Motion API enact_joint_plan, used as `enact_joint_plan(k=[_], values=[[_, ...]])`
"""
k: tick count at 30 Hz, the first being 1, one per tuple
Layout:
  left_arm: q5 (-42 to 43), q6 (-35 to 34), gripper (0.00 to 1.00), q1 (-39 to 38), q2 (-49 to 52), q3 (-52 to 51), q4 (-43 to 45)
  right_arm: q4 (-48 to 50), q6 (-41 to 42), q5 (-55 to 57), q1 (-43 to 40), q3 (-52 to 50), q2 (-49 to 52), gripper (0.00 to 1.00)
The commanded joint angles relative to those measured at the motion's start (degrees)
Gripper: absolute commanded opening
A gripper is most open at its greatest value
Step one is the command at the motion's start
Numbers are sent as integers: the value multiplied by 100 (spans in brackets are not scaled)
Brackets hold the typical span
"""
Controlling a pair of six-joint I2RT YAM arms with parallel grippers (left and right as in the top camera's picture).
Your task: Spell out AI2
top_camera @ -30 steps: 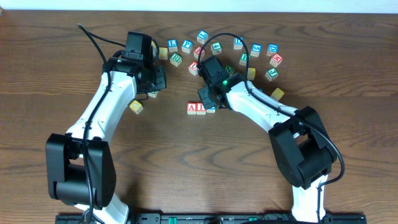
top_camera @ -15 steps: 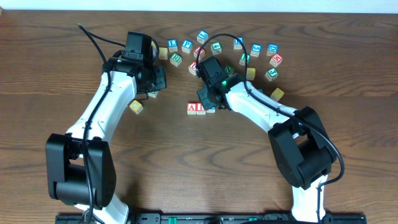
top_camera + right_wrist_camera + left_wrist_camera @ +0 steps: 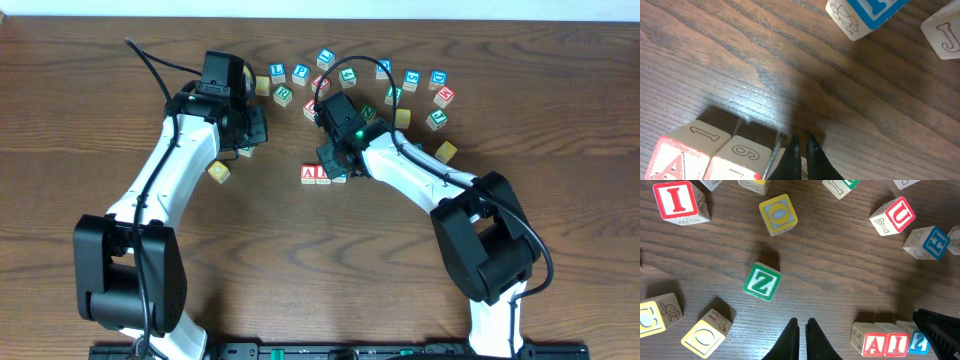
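Right gripper (image 3: 801, 150): jaws clenched, nothing between them, tips right at the 2 block (image 3: 918, 342); can't tell if they touch it. I block (image 3: 737, 159) and A block (image 3: 677, 159) sit touching in a row to the jaws' left. Left gripper (image 3: 802, 337): clenched, empty. Green Z block (image 3: 761, 282) is ahead-left of its jaws, the row off to their right.

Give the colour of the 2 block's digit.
Blue; 2 block shows best in left wrist.

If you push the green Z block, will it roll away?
Probably not: the green Z block is a cube sitting flat, so it should slide rather than roll. It looks like painted wood, likely stiff and light. The wooden table may add some drag.
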Motion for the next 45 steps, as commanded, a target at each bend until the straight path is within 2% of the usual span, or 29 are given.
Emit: enact_joint_plan(k=[1,19,25,32,35,45], values=[[-79,-24,8,-2,35,-94,4,-13,-92,-20,61,-46,26,1],[-79,-24,8,-2,35,-94,7,310,-195,-313,66,-46,26,1],[-79,20,7,-2,35,-94,9,299,649,345,-98,83,-87,1],[-79,17,7,-2,35,-94,24,-323,1572,461,-398,83,-210,1],[-79,17,7,-2,35,-94,26,-634,1637,461,-424,79,-208,1],[-81,17,7,-2,35,-94,31,-776,1635,129,-251,76,-205,1]])
